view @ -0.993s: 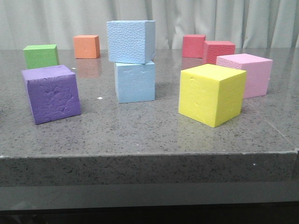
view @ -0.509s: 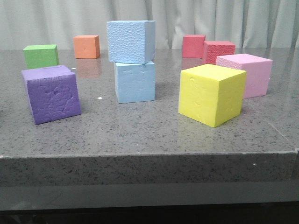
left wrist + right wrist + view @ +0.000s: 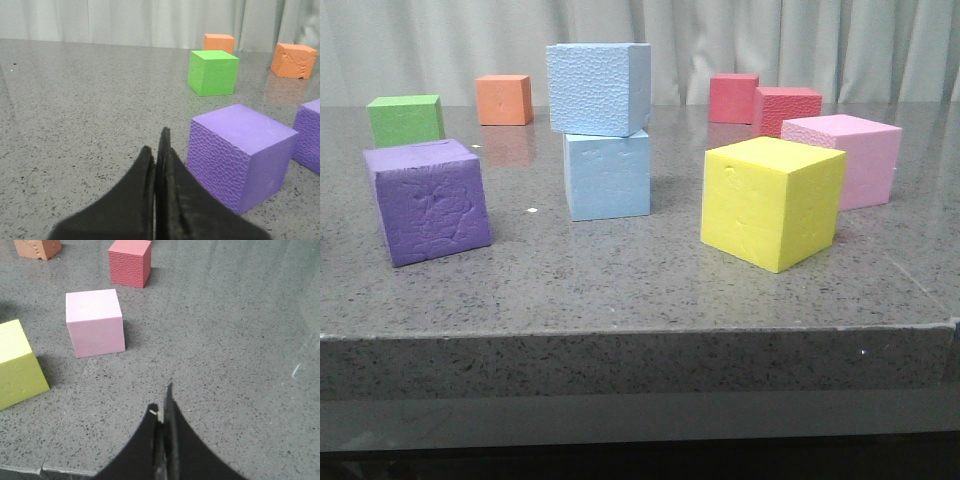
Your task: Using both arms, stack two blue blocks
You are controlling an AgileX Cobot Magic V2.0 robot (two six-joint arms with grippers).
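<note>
In the front view the pebbled pale blue block (image 3: 598, 88) sits on top of the smoother pale blue block (image 3: 608, 174), turned a little and overhanging to the left. Neither gripper shows in the front view. My left gripper (image 3: 157, 150) is shut and empty, low over the table beside a purple cube (image 3: 239, 155). My right gripper (image 3: 162, 405) is shut and empty over bare table, near the pink cube (image 3: 95, 321). The blue blocks are out of both wrist views.
Around the stack stand a purple cube (image 3: 426, 200), green cube (image 3: 406, 119), orange cube (image 3: 505, 99), yellow cube (image 3: 772, 200), pink cube (image 3: 845, 158) and two red cubes (image 3: 786, 108). The table's front edge (image 3: 640, 335) runs across the front.
The whole front view has shifted very slightly to the left. The blocks keep their places relative to each other.
</note>
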